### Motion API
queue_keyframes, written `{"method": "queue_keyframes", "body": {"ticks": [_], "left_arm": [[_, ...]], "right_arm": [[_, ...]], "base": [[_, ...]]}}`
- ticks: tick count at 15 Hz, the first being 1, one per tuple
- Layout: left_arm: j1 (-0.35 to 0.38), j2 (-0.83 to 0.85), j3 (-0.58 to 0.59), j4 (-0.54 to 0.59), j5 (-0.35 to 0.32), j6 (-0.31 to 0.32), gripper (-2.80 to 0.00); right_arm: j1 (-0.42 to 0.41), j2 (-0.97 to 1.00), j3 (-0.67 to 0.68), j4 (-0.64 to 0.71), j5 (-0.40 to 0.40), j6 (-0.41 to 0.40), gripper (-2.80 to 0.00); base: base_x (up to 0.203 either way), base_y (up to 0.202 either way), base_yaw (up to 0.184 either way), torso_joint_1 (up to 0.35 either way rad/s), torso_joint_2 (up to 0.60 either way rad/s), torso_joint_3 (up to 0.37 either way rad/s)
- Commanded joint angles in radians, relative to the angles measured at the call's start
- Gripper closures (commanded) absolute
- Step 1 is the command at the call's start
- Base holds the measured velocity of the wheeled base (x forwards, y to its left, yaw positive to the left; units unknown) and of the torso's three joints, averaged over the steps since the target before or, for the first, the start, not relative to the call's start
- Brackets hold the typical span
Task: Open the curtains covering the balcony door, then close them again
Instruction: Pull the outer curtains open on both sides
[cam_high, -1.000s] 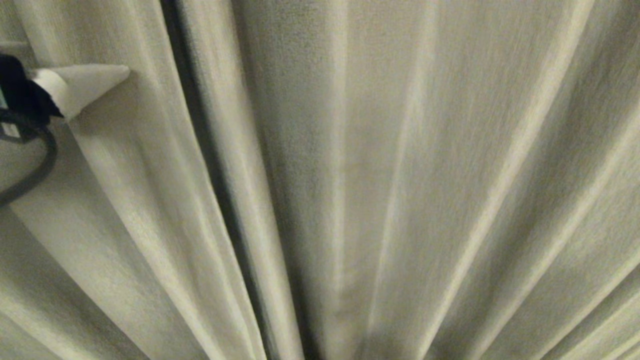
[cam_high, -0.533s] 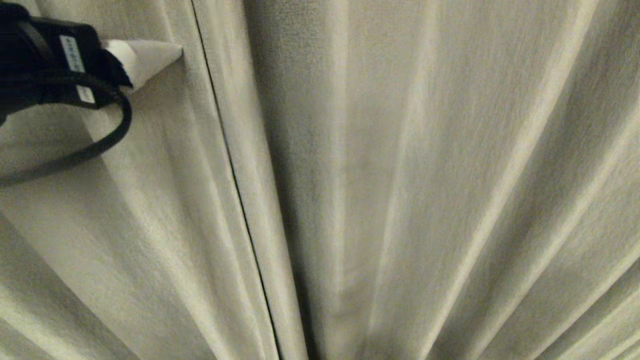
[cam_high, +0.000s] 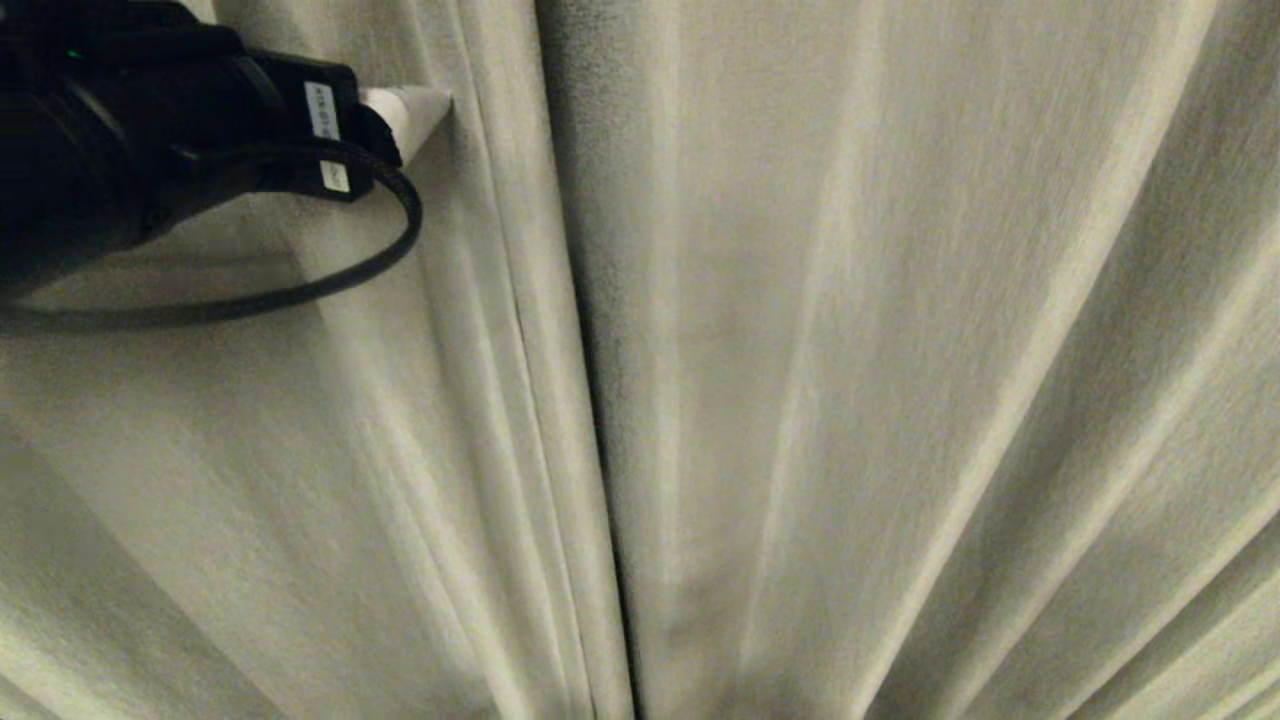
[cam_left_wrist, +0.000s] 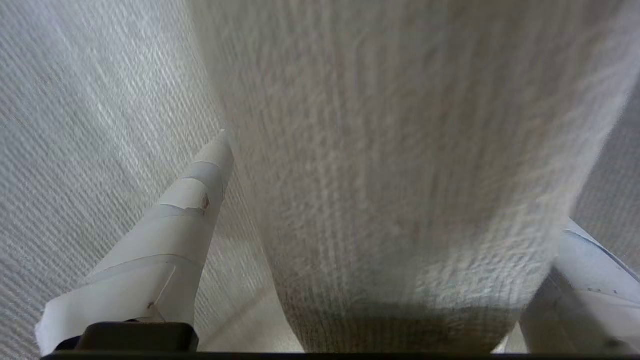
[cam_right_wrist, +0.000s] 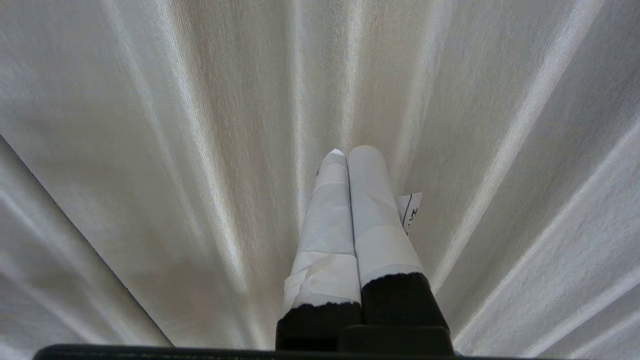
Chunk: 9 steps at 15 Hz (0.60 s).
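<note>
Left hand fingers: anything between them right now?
Yes: a fold of the curtains sits between the open left hand's fingers, seen in the left wrist view.

A black cable (cam_high: 250, 302) loops across the upper left, by two small white labels (cam_high: 322, 110) on the left hand's black body. Elsewhere, a small white printed paper slip (cam_right_wrist: 411, 210) sticks out.

In the head view the left hand (cam_high: 415, 110) is further in from the left edge than a second ago and a little higher, with far more of its black body and looped cable (cam_high: 300, 290) showing. The dark gap between the two curtains (cam_high: 800, 350) has narrowed from a wide shadowed slit to a thin line, and the left panel's edge now lies further right.
</note>
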Motion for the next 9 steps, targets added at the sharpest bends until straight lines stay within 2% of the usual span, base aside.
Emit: {"method": "queue_keyframes", "body": {"ticks": [1,6,7,9], "left_arm": [[0.025,0.042,-0.002,-0.025,0.003,0.002,-2.80],[0.064,0.069,0.000,-0.068,-0.002,-0.004,-2.80],[0.064,0.067,0.001,-0.069,-0.002,-0.006,0.00],[0.069,0.065,0.001,-0.074,0.002,-0.006,0.00]], "right_arm": [[0.000,0.001,0.000,0.002,0.001,-0.001,0.00],[0.000,0.001,0.000,0.000,0.001,-0.001,0.00],[0.000,0.001,0.000,0.000,0.001,-0.001,0.00],[0.000,0.001,0.000,0.000,0.001,-0.001,0.00]], "base": [[0.000,0.000,0.000,0.000,0.00,0.000],[0.000,0.000,0.000,0.000,0.00,0.000],[0.000,0.000,0.000,0.000,0.00,0.000],[0.000,0.000,0.000,0.000,0.00,0.000]]}}
